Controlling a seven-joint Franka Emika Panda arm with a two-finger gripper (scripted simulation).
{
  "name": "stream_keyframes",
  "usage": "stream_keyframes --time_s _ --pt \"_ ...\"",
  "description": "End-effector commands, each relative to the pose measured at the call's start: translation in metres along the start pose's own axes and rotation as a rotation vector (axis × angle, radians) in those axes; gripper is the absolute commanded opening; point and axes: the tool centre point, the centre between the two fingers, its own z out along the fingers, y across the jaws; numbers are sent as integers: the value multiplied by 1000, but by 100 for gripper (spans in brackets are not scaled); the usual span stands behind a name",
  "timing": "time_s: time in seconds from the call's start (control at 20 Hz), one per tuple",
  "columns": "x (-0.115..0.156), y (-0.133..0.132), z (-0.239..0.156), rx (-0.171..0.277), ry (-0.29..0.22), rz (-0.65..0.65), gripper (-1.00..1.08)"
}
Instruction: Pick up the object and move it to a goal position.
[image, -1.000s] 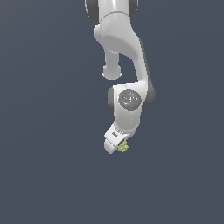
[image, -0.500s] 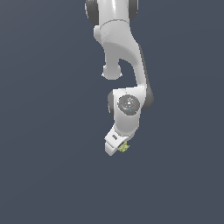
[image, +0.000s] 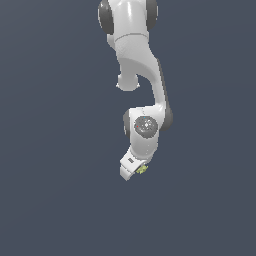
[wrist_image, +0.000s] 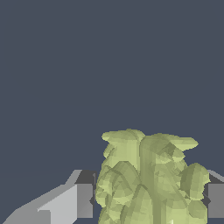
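Note:
The object is a small yellow-green lumpy blob (image: 142, 170) with a bumpy surface. In the exterior view it peeks out at the tip of my white gripper (image: 136, 170), which hangs below the arm. In the wrist view the blob (wrist_image: 148, 179) fills the space between my two fingers (wrist_image: 83, 200), one on each side, both open around it. My gripper is open around the object and does not hold it yet.
A plain dark grey background surrounds the arm in both views. No other objects, edges or goal marker show.
The arm has shifted slightly, the gripper moving a little down toward the blob. The gripper is still open.

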Motion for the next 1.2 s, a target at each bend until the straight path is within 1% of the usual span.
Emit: stream_keyframes --time_s 0.0,0.5,0.65,0.9,1.15 --pt "1 0 0 -1 1 0 -100" --pt "0 1 0 -1 1 0 -100" --pt "-4 6 -1 -1 1 0 -100" --pt "-24 27 -6 -1 1 0 -100" --pt "-57 64 -14 -1 1 0 -100"
